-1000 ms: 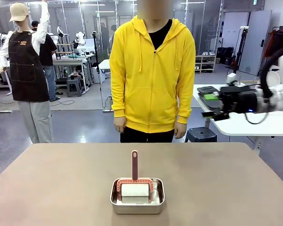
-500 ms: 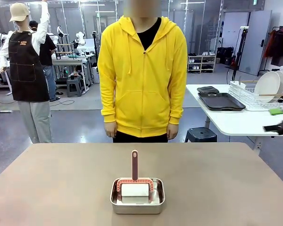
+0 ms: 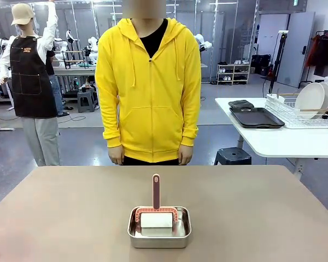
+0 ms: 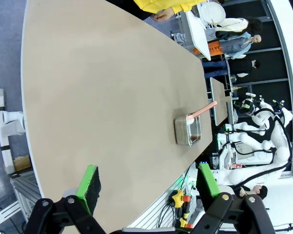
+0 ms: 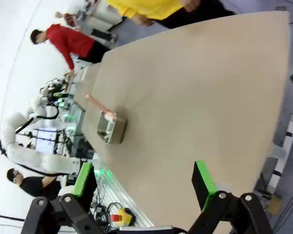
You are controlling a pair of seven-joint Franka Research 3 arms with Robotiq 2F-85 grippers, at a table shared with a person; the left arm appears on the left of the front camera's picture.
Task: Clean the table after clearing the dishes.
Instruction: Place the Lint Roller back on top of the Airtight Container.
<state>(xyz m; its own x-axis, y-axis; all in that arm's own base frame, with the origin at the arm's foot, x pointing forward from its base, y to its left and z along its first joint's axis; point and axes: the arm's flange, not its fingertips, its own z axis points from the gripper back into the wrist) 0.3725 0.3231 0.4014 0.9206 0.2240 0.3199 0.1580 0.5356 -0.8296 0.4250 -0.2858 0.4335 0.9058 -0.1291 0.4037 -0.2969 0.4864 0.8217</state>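
Now the taupe counter (image 3: 71,213) carries a steel pan (image 3: 159,229) near-centre; left end effector (image 4: 147,187) and right end effector (image 5: 142,184) gape wide.

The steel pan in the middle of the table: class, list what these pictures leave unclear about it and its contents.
- Front view: the white block sits in the steel pan; its material is unreadable, and its underside is hidden by the pan wall.
- Front view: the middle of the brush head is hidden behind the block.
- Both wrist views: the pan is too small to show contents.
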